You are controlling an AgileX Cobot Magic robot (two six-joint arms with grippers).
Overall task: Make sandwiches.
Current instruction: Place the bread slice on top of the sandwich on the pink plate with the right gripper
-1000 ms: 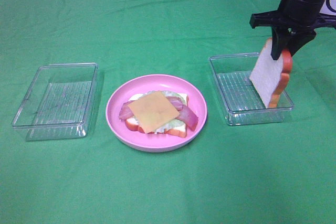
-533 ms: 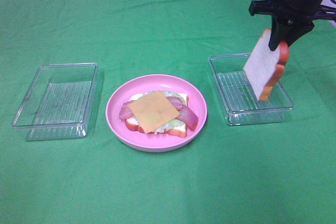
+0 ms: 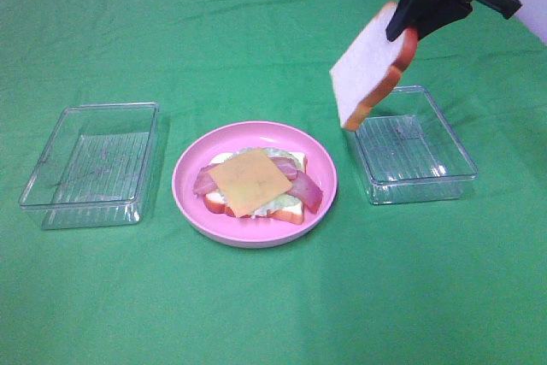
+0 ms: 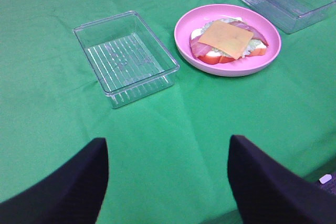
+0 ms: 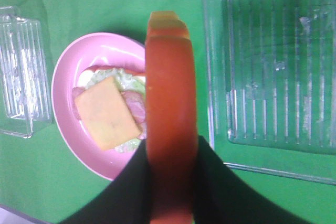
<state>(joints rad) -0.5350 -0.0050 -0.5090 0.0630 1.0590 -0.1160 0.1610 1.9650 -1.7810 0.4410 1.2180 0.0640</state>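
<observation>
While the right gripper's (image 3: 408, 25) jaws pinch the bread (image 3: 369, 68) aloft, level it over the cheese (image 3: 250, 181), then release low; left jaws (image 4: 168, 182) stand wide.

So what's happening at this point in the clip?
The right claw is shut on a white toy bread slice with orange-brown crust, holding it tilted in the air above the gap between the clear plastic tray on the right and the round pink plate. On the plate lies an open sandwich stack: bottom bread, lettuce, bacon strips, and a yellow cheese slice on top. The left claw is open and idle, away from everything. Another clear tray on the left has nothing in it.
</observation>
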